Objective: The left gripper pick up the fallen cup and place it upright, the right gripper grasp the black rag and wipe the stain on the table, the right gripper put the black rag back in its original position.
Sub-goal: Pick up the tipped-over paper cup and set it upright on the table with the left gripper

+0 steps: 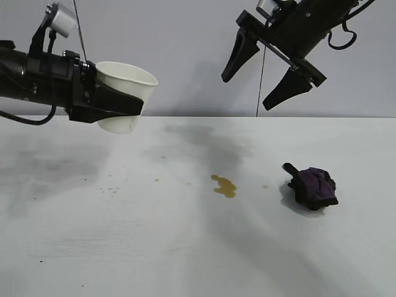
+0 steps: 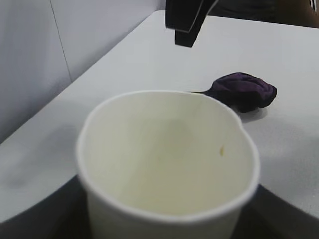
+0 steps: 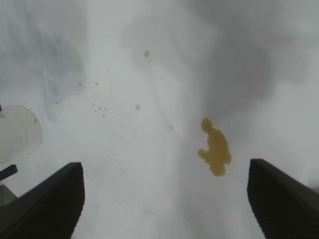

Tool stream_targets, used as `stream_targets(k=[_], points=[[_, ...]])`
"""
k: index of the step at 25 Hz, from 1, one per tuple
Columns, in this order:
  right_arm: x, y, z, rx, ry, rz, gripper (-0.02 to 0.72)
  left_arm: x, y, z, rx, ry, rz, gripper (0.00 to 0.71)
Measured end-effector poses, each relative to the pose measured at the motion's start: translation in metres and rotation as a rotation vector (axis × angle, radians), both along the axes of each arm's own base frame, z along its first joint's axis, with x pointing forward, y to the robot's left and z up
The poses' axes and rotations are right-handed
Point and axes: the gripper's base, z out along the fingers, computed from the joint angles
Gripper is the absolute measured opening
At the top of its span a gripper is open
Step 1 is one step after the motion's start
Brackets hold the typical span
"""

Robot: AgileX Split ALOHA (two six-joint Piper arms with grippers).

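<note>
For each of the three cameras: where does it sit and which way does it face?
Exterior: faces both arms across the table; left hand holds the cup, right hand hangs open.
Left wrist: looks over the cup toward the black rag.
Right wrist: looks down between its fingers at the stain.
Exterior and right wrist share the stain.

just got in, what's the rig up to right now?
The left gripper holds the cup in the air above the table, tilted, mouth up and toward the right arm. The right gripper hangs open above, holding nothing. The black rag lies untouched beside the stain, which is not yet wiped.
</note>
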Motion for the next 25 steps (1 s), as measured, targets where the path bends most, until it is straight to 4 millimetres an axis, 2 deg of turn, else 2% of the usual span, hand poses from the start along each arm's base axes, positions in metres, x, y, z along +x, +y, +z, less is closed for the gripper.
stream_targets(k=[11, 16, 19, 25], points=[[0.0, 0.0, 0.0, 0.0, 0.0, 0.0, 0.61, 0.0, 0.0, -0.006, 0.031, -0.095, -0.04, 0.426], [0.0, 0.0, 0.0, 0.0, 0.0, 0.0, 0.61, 0.0, 0.002, -0.02, 0.079, -0.109, -0.042, 0.426], [0.0, 0.0, 0.0, 0.0, 0.0, 0.0, 0.61, 0.001, 0.002, -0.022, 0.087, -0.116, -0.044, 0.426], [0.0, 0.0, 0.0, 0.0, 0.0, 0.0, 0.61, 0.004, 0.013, -0.023, 0.109, -0.126, -0.014, 0.426]])
